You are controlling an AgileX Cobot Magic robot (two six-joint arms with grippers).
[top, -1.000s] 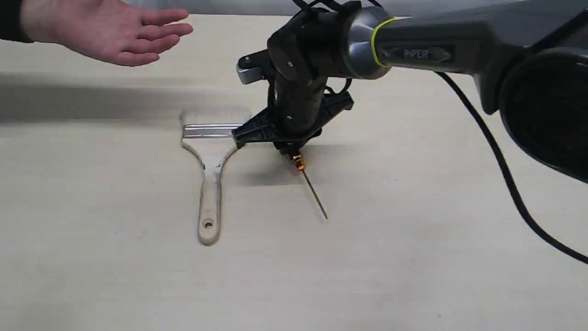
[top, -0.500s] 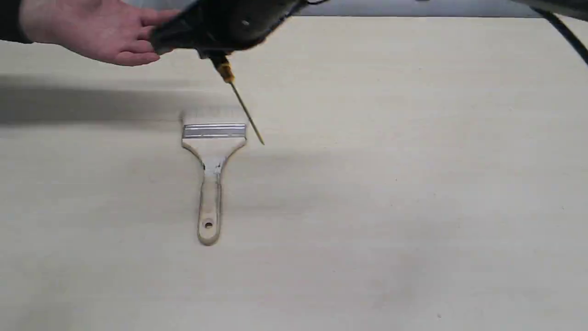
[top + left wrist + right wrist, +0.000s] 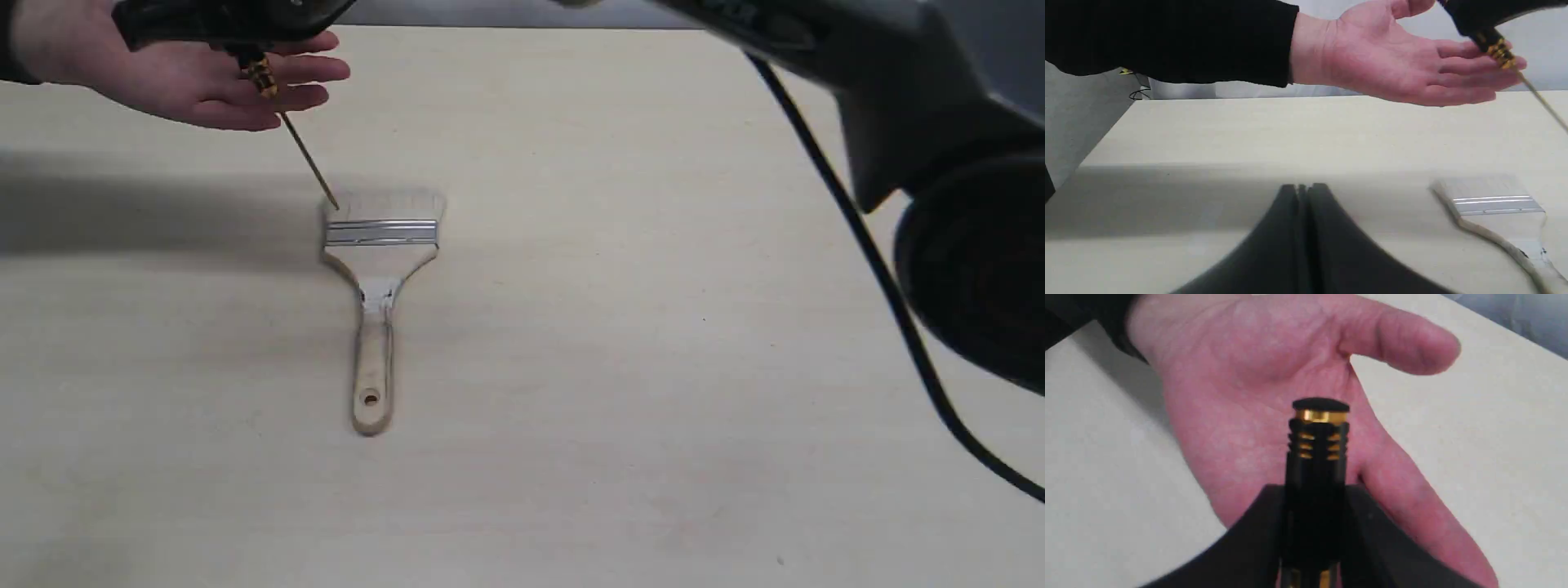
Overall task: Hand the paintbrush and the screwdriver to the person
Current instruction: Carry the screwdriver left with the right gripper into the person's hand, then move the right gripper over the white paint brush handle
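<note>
The right gripper [image 3: 241,42] reaches across to the far left of the exterior view and holds the screwdriver [image 3: 290,131] in the air. Its jaws are clamped on the black handle. The wrist view shows the handle's gold-ringed end sticking out past them, directly over the palm of the person's hand [image 3: 163,69]. The hand is open, palm up, with the fingers stretched out and a dark sleeve [image 3: 1167,36] at the wrist. It is raised above the tabletop [image 3: 653,327]. Whether the handle touches the palm cannot be told. The thin shaft slants down and away from the gripper, its tip clear of the tabletop and in line with the corner of the bristles in the exterior view.

The paintbrush [image 3: 377,269] lies flat on the tabletop near the middle. Its pale bristles point toward the far edge and its wooden handle, with the hole near its tip, points toward the camera. Nothing grips it.

The left gripper [image 3: 1302,192] is held well above the tabletop, well apart from the brush, with its jaws pressed together and nothing between them. A black cable [image 3: 857,245] trails from the right arm [image 3: 898,82].
</note>
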